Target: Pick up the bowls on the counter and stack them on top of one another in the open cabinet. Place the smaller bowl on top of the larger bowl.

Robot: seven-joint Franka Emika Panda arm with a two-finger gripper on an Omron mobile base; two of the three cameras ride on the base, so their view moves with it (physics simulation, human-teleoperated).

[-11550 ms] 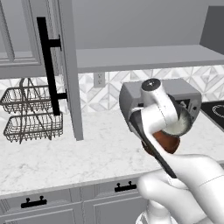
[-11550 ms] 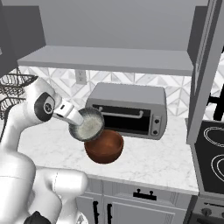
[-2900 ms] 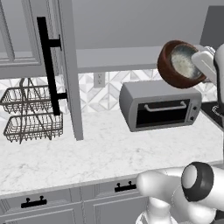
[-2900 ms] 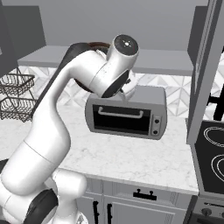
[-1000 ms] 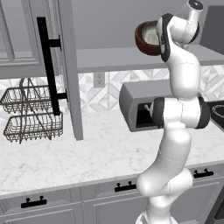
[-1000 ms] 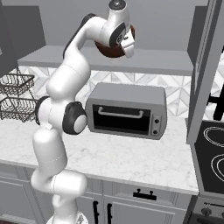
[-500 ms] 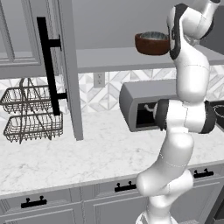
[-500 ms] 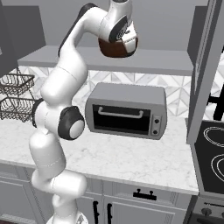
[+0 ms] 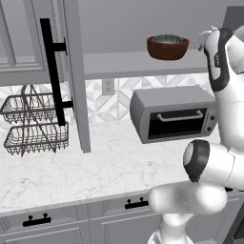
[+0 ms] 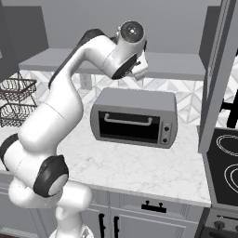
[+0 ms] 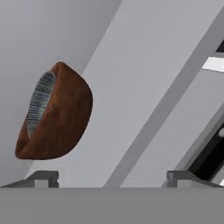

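Releasing the stacked bowls in the open cabinet.

Your pincer is spread, clear of the larger bowl at ten o'clock; smaller bowl nested inside, so back away.

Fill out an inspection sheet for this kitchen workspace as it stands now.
Surface: white marble counter, bare in front of the toaster oven.
Job's things: larger bowl sits upright on the open cabinet shelf, with the smaller bowl nested inside it; its speckled inside shows above the brown rim.
Clutter: grey toaster oven on the counter, door shut; two-tier wire basket rack at the left wall.
Grippers: tool open, holding nothing, fingertips apart from the bowls in the hand view.
Cables: nothing seen; a wall outlet sits under the shelf.
Surroundings: cabinet door swung open with a black bar handle; stovetop to the right.
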